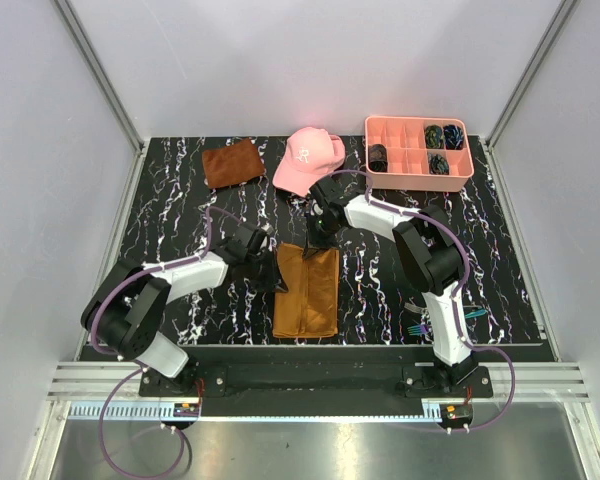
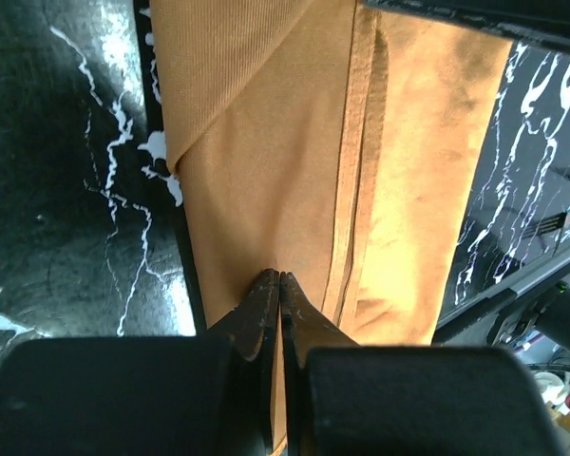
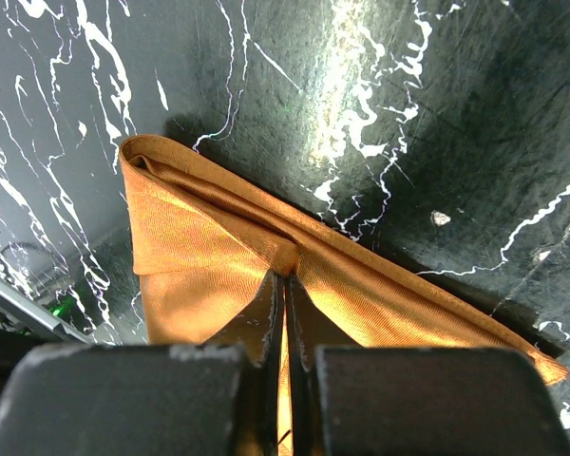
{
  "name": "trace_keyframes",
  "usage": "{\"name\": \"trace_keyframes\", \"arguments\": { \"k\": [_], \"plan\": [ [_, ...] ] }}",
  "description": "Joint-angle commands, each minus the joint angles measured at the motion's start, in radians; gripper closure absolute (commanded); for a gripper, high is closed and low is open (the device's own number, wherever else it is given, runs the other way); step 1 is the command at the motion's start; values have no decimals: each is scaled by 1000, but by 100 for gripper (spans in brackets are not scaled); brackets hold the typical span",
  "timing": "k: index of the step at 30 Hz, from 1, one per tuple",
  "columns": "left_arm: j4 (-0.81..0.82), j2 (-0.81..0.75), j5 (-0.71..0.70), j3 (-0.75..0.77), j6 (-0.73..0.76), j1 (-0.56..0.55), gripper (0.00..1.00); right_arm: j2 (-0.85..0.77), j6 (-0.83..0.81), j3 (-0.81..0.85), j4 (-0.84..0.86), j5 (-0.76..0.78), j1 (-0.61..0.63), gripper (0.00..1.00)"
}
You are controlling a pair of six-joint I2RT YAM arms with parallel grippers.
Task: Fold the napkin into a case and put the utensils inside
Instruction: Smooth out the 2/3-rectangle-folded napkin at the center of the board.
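The orange-brown napkin (image 1: 306, 290) lies folded into a compact rectangle at the middle of the table. My left gripper (image 1: 278, 281) is at its left edge. In the left wrist view the left gripper (image 2: 280, 275) is shut on top of the napkin (image 2: 266, 171), with no cloth held between the fingers. My right gripper (image 1: 314, 247) is at the napkin's far end. In the right wrist view the right gripper (image 3: 285, 277) is shut on a folded edge of the napkin (image 3: 199, 247). An iridescent fork (image 1: 414, 327) lies near the right arm's base.
A pink compartment tray (image 1: 418, 170) holding small dark items stands at the back right. A pink cap (image 1: 308, 158) sits at the back middle and a rust-brown cloth (image 1: 232, 161) at the back left. A thin teal piece (image 1: 477, 313) lies at the right front.
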Motion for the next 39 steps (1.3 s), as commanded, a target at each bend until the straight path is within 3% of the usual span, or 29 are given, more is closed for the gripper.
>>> {"name": "trace_keyframes", "arguments": {
  "k": [1,10,20,32,36,39],
  "plan": [
    [94,-28,43,-83,-30,6,98,19,-28,32,-8,3,-14,100],
    [134,-186,105,-293,-46,-28,96,21,-21,6,7,-5,-17,100],
    [137,-350,187,-413,-84,-53,93,24,-5,21,10,-10,-17,100],
    [180,-437,213,-534,-122,-86,93,39,19,46,10,-17,-18,100],
    [7,-551,171,-485,-98,-109,89,35,25,55,7,-30,-18,100],
    [-51,-638,171,-439,-121,-111,79,16,30,72,-1,-31,-18,96]
  ]
}}
